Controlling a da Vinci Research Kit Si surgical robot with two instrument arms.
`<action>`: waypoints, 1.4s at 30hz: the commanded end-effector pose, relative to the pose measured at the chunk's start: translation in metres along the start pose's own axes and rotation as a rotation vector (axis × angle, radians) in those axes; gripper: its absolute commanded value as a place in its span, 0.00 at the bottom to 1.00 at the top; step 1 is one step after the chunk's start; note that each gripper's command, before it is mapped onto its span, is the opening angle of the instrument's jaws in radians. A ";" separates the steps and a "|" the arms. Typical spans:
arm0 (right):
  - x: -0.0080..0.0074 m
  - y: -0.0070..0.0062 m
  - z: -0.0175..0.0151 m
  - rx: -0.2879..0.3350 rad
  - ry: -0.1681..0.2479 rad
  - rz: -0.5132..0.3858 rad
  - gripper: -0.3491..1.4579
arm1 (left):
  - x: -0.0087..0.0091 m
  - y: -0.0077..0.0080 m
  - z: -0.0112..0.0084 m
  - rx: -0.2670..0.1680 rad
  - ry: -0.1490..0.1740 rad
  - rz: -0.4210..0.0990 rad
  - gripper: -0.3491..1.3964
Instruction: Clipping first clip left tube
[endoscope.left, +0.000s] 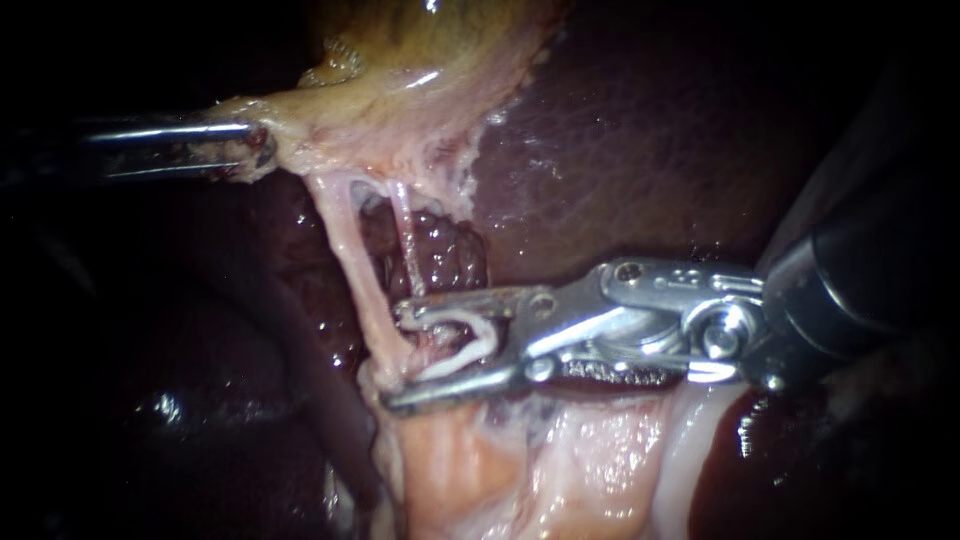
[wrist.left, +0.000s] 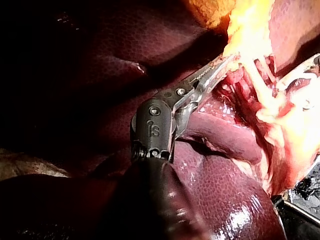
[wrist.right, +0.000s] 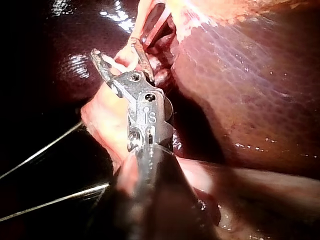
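Right instrument (endoscope.left: 395, 355) shaft & wrist sit nearest the lens, coming in from the right. Its claw stands wide but grips a white clip (endoscope.left: 470, 340) btwn both halves, clip legs not pressed together. Claw tips reach the left tube (endoscope.left: 352, 262), which sits at the mouth of the clip, btwn the two tips; can't tell whether the clip legs touch it. Left tube runs from the gallbladder (endoscope.left: 420, 70) on the far side to pale tissue (endoscope.left: 470, 470) on the near side, below the claw. Just right of it a thinner right tube (endoscope.left: 404, 235) runs alongside, w/ a dark gap btwn the two; its near end goes behind the far half of the claw. Left instrument (endoscope.left: 255, 150) enters from the left, claw clamped on the gallbladder's near edge, tissue stretched taut toward it. Liver (endoscope.left: 650, 130), dark red & glossy, lies behind everything, on both right & left. Right wrist view shows the same: claw wide, tubes just ahead of it.
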 end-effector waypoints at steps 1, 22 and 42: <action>-0.0002 0.0001 0.0002 -0.001 -0.001 -0.002 0.47 | 0.0000 0.0000 0.0000 0.000 0.000 0.000 0.00; -0.0035 0.0046 0.0028 -0.017 -0.010 0.000 0.47 | 0.0000 0.0001 0.0000 0.001 0.000 0.000 0.00; -0.0031 0.0028 0.0077 0.091 -0.015 -0.011 0.47 | 0.0000 0.0002 0.0002 0.002 0.000 0.000 0.00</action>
